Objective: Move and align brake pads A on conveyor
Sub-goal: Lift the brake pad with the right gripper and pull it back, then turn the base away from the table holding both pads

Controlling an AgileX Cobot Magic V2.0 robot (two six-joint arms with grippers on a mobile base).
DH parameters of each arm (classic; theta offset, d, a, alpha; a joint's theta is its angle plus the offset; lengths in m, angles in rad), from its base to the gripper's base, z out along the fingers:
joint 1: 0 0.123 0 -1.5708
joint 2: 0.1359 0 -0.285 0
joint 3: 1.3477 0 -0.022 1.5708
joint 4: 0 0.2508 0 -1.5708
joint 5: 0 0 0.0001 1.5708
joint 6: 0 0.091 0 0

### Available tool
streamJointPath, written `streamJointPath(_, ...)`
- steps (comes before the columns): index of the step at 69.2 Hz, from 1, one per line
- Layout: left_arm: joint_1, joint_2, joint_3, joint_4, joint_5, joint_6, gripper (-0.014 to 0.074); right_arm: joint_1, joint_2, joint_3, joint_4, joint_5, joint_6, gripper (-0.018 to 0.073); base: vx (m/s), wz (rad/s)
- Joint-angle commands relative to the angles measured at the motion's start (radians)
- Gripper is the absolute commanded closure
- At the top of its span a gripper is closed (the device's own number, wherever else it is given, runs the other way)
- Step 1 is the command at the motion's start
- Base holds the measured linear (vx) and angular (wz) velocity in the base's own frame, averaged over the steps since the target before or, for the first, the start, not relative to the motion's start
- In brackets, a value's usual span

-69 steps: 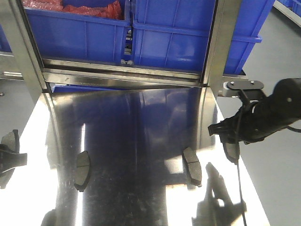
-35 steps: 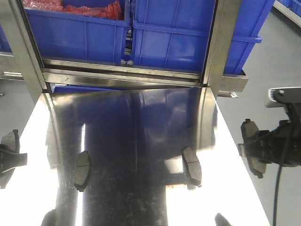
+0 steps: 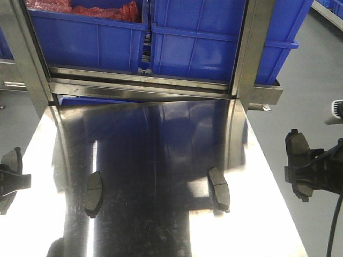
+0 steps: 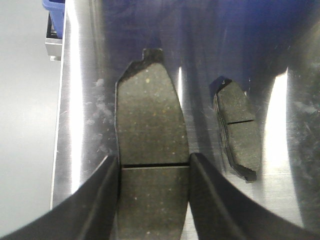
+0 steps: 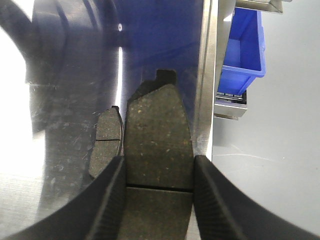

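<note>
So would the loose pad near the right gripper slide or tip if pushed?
Likely slides: the pad lies flat on the polished table. Tipping seems unlikely, since it sits low. Probably stiff: the held pad in the right gripper juts out unbent.

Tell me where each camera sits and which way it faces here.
Front view: high, looking forward and down over the shiny steel table toward blue plastic bins; left end effector and right end effector at the frame edges.
Left wrist view: looks down along the left end effector, clamped on a grey-brown curved brake pad.
Right wrist view: likewise, right end effector clamping a second pad.
Shared: the loose left pad and loose right pad on the table each show in the front and matching wrist view.
</note>
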Motion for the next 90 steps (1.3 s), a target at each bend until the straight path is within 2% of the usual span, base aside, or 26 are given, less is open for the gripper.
streamJointPath(1, -0.006, -0.02, -0.031, -0.003, -0.069, -0.005, 0.0573, 0.001, -0.017, -0.031, -0.002, -0.08, 0.0, 0.0562, 0.0, 0.0)
streamJointPath(65, -0.006, -0.02, -0.031, -0.003, -0.071, -0.005, 0.0573, 0.001, -0.017, -0.031, -0.002, -0.074, 0.0, 0.0562, 0.0, 0.01)
streamJointPath(90, -0.006, -0.02, -0.031, -0.003, -0.071, -0.005, 0.0573, 0.001, -0.017, -0.031, -0.002, -0.074, 0.0, 0.0562, -0.06, 0.23)
